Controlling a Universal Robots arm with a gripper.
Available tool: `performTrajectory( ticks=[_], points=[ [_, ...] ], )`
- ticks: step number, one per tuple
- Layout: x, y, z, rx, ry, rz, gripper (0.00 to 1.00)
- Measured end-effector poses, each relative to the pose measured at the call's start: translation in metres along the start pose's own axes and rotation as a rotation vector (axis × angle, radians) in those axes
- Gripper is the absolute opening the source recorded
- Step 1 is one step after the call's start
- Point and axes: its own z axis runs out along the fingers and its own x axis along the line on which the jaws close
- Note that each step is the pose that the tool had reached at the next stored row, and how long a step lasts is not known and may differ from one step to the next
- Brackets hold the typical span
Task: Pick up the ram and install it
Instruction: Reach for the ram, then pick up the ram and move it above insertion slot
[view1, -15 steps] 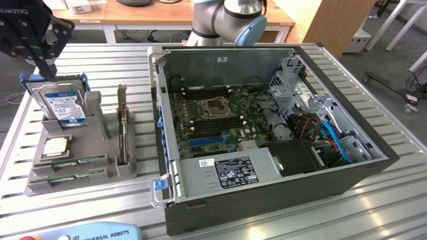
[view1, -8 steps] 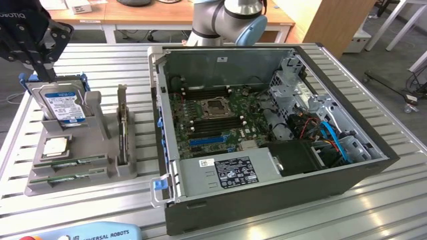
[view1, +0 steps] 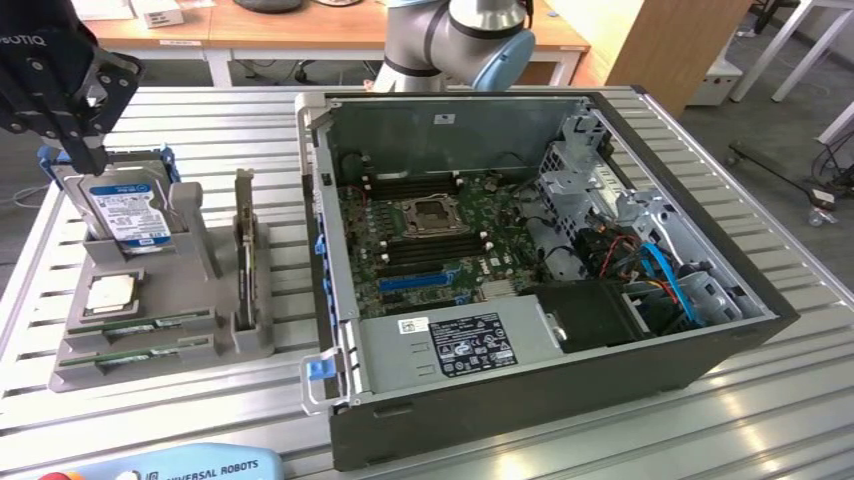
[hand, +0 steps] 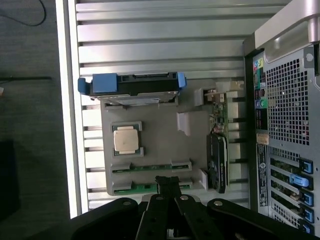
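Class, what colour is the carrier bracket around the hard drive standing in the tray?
Blue; the carrier bracket shows best in the wrist view.

Slatted table (view1: 227, 125) bears grey tray (view1: 134, 377), open computer case (view1: 561, 392).

We see a robotics lab — a robot arm (view1: 461, 35), an opened computer (view1: 534, 400) on a slatted metal bench (view1: 200, 130), desks (view1: 307, 40) behind.

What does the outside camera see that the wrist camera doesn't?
The exterior view adds the motherboard inside the open computer case. The wrist view adds the vent grille on the case's back. Both show the gray tray holding the hard drive, the silver processor chip and two green ram sticks, with the gripper over it.
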Motion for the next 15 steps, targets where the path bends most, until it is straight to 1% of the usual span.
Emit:
performTrajectory(
  ticks=[2, 15],
  points=[
    [-0.0001, -0.0019, -0.0001, 0.0000, 0.0001, 0.000, 0.10],
    [-0.0001, -0.0021, -0.0001, 0.0000, 0.0000, 0.000, 0.10]
  ],
)
